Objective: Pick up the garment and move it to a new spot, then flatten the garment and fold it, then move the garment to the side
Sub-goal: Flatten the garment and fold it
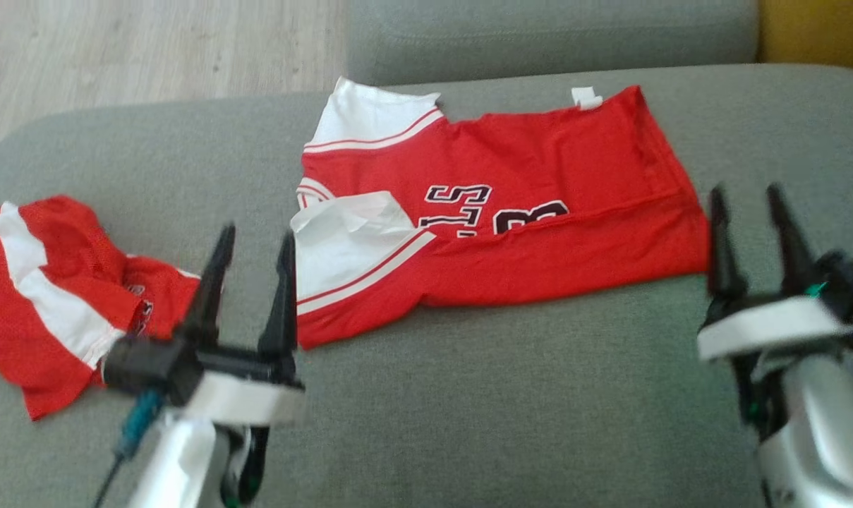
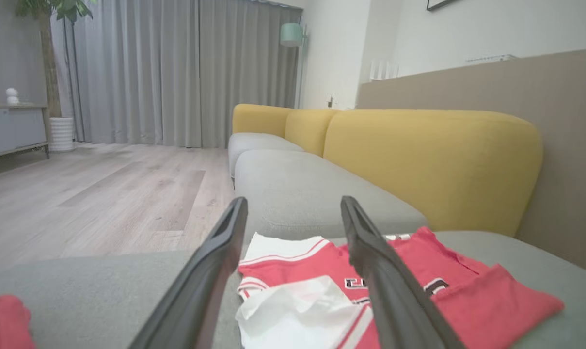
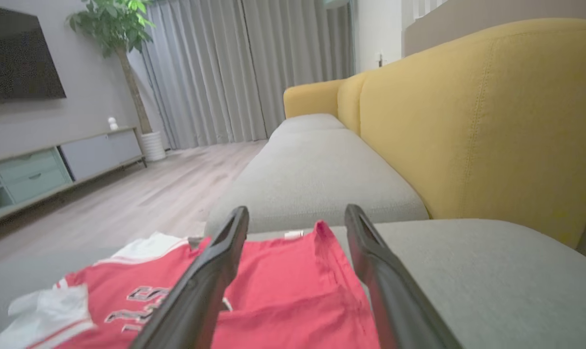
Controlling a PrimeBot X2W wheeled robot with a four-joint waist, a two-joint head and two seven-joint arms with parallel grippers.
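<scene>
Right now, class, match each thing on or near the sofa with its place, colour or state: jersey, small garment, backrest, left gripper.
Things:
1 jersey
2 small garment
3 backrest
4 left gripper

Place, colour or state:
a yellow
b open, empty
c crumpled at the left end of the seat
d mid-seat, numbers showing

Pairs: 1-d, 2-c, 3-a, 4-b
</scene>
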